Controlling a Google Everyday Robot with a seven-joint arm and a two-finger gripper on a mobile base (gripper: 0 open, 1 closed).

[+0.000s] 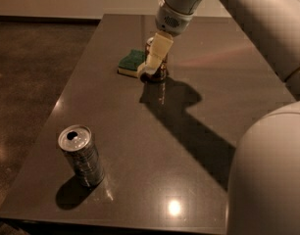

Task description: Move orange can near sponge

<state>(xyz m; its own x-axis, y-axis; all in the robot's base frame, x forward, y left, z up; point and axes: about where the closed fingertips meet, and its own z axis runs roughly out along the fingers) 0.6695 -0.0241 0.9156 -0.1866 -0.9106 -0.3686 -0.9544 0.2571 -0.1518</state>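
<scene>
Gripper (152,66) hung at the orange can (162,68), which stood just beside the sponge (130,61) on the table (115,112); it was open and not gripping the can.

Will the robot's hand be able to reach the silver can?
Probably yes: the silver can stands alone with nothing in the way, though the hand is over at the orange can by the sponge.

No text is legible on the pincer (151,65) at the orange can (162,72).

You are looking at two cans, an orange can (162,70) and a silver can (82,155), one sponge (130,62), and one gripper (152,71) at the orange can.
</scene>
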